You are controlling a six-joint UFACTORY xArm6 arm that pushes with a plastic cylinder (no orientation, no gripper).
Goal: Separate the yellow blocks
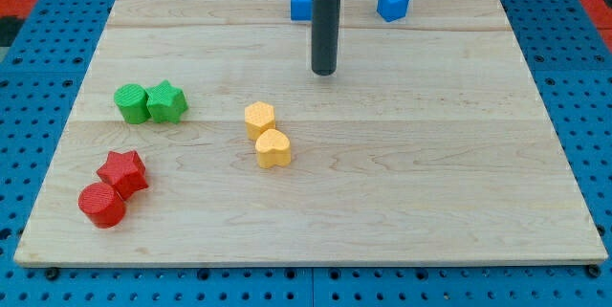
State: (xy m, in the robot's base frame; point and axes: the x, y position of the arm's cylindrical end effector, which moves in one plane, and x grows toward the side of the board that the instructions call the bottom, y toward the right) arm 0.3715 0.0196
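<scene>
I have no jaws on this arm, so there is no open or closed state to tell; it ends in a dark rod, and my tip (pixel 324 72) rests on the wooden surface (pixel 430 154) in the far half, near the middle.

The two yellow blocks lie near the middle, nearer and slightly left of my tip and well apart from it. The yellow hexagon-like block (pixel 259 118) is the farther one, and the yellow heart-shaped block (pixel 273 148) sits just nearer and a touch to the right, the two touching.

At the far edge, a blue block (pixel 301 4) is partly hidden behind the rod, so I cannot make out its shape, and a blue cube-like block (pixel 393 3) sits to its right, apart from it.

On the left, a green rounded block (pixel 130 103) and a green star block (pixel 166 102) touch side by side. Nearer on the left, a red star block (pixel 122 172) touches a red cylinder block (pixel 101 204) at the near left.
</scene>
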